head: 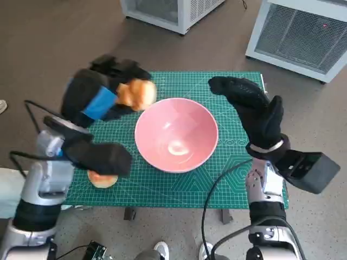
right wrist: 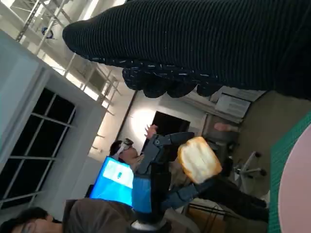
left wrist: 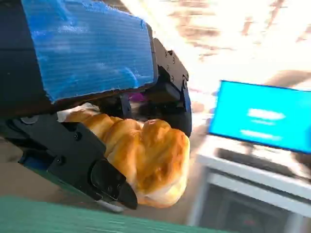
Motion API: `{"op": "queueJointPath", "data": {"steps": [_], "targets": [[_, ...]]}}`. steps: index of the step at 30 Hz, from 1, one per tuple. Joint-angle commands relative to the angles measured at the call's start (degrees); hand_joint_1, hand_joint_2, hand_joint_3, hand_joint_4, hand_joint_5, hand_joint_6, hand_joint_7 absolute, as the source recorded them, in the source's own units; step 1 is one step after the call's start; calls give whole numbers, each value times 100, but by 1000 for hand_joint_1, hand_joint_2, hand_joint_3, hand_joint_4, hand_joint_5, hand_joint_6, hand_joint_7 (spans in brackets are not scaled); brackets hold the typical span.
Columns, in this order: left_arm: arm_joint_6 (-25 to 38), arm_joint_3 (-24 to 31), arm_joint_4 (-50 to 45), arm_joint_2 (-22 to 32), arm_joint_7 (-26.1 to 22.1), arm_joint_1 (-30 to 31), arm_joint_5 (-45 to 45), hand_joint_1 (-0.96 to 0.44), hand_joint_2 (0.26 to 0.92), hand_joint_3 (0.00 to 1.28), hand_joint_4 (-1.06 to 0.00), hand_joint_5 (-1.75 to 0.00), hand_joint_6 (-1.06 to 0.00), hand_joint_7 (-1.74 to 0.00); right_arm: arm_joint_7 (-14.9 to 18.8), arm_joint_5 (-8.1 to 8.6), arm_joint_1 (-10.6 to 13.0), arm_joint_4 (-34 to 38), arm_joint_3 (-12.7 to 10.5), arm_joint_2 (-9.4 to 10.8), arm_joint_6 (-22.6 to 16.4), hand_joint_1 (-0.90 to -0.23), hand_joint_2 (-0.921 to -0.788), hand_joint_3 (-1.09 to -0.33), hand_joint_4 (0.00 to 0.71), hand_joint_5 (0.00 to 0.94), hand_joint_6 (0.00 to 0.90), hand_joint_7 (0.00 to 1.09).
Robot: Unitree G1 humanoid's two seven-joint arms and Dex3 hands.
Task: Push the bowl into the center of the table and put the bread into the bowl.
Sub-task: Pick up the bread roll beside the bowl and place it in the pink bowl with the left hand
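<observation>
A pink bowl (head: 177, 133) stands near the middle of the green mat (head: 238, 179). My left hand (head: 100, 97) is raised just left of the bowl's rim and holds a golden bread roll (head: 137, 93); the roll (left wrist: 146, 158) is gripped between its black fingers (left wrist: 87, 170). The right wrist view shows the same roll (right wrist: 199, 158) in the left hand (right wrist: 155, 184), clear of the table, and a slice of the bowl (right wrist: 294, 189). My gloved right hand (head: 250, 105) hovers at the bowl's right side, fingers spread, holding nothing. A second bread piece (head: 103, 179) lies on the mat's near left, partly hidden by my left forearm.
White cabinets (head: 298, 32) stand on the floor beyond the table. A black box (head: 309, 170) sits on my right forearm. Feet (head: 160, 250) show below the near edge. People and a blue screen (right wrist: 116, 177) appear past the left hand.
</observation>
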Motion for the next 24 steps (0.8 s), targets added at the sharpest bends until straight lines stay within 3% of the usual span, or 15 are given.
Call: {"op": "queueJointPath", "data": {"steps": [1,16,20,22,23,24], "targets": [[-106,-292,-85,-194,-226,5,79,2,916,28,-757,-1098,-667,-1117,63,35,161,25,15,-23,72,-702,-921,-714,206,0,-1,627],[-60,-1028,1093,-717,-660,-421,503,1,920,47,-747,-1111,-619,-1162,65,15,226,-14,31,-36,121,-706,-921,-715,198,0,-1,638],[176,-1059,1159,-827,-803,-366,512,1,920,98,-665,-1183,-581,-1215,47,18,255,-54,24,-46,144,-702,-921,-715,197,0,-1,639],[393,-1075,1108,-873,-945,-313,527,1,921,179,-546,-1278,-513,-1311,44,25,270,-73,18,-50,150,-699,-921,-716,197,0,-1,639],[490,-1084,1079,-890,-1014,-293,535,3,897,179,-498,-1151,-469,-1198,42,26,276,-81,15,-52,151,-699,-921,-716,197,0,-1,639],[637,-1097,1026,-903,-1145,-269,530,10,875,160,-482,-866,-456,-938,34,24,287,-101,14,-52,152,-699,-921,-716,197,0,-1,639]]}}
